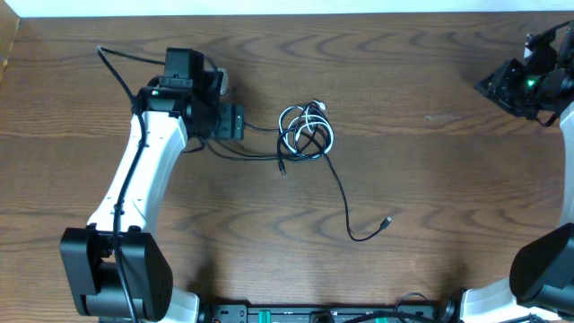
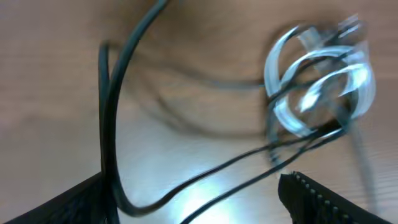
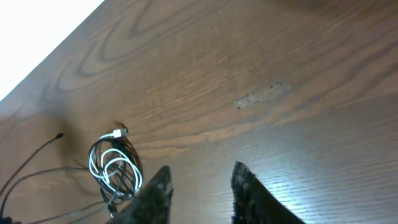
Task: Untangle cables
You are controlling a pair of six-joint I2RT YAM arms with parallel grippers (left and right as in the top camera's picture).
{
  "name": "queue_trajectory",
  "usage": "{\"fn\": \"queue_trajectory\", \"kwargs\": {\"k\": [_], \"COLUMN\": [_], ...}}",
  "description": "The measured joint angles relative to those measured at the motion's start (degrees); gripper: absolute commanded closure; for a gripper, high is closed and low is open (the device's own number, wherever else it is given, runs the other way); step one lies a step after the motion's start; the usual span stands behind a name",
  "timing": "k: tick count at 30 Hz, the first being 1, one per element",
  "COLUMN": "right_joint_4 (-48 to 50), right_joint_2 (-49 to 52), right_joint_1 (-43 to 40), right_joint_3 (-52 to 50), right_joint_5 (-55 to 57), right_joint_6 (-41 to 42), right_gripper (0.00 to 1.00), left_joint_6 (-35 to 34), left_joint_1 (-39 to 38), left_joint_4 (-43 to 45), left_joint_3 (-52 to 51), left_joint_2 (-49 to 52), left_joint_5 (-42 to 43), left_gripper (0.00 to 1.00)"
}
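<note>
Robotics lab, robot arm (image 1: 143, 170), wooden table (image 1: 430, 206)

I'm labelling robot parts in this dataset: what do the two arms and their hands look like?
The left arm has a long white link between black joints, with a thin black wire along it. The right arm is also white and black. Both carry a small green light near the wrist. The left hand and right hand are black, two-fingered.
</note>
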Motion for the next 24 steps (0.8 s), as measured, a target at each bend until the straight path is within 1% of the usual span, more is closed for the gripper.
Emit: {"fn": "queue_trajectory", "kwargs": {"k": [2,5,10,13,18,24], "right_joint_4": [0.0,0.0,0.0,0.0,0.0,0.0], "right_joint_2": [0.0,0.0,0.0,0.0,0.0,0.0], "right_joint_1": [0.6,1.2,1.3,1.3,1.6,2.4], "right_joint_3": [0.0,0.0,0.0,0.0,0.0,0.0], "right_joint_5": [0.4,1.1,1.7,2.1,3.1,3.5], "right_joint_6": [-0.2,-0.3,-0.4,-0.9,-1.1,-1.3], "right_gripper": [0.61,0.60,0.57,0.55,0.55,0.54], "left_joint_6": [0.0,0.0,-1.4,-2.2,-2.8,-3.3], "left_joint_1": [-1.2,-4.8,-10.6,-10.8,-10.5,-10.6], "left_joint_4": [3.0,7.1,8.5,8.5,8.4,8.7], "left_joint_3": [1.5,3.1,3.3,3.3,3.3,3.3], "left_joint_2": [0.0,0.0,1.8,3.3,2.7,-2.6], "left_joint_5": [2.8,5.5,4.9,3.5,2.5,2.1], "left_gripper": [0.11,0.11,0.11,0.11,0.11,0.11]}}
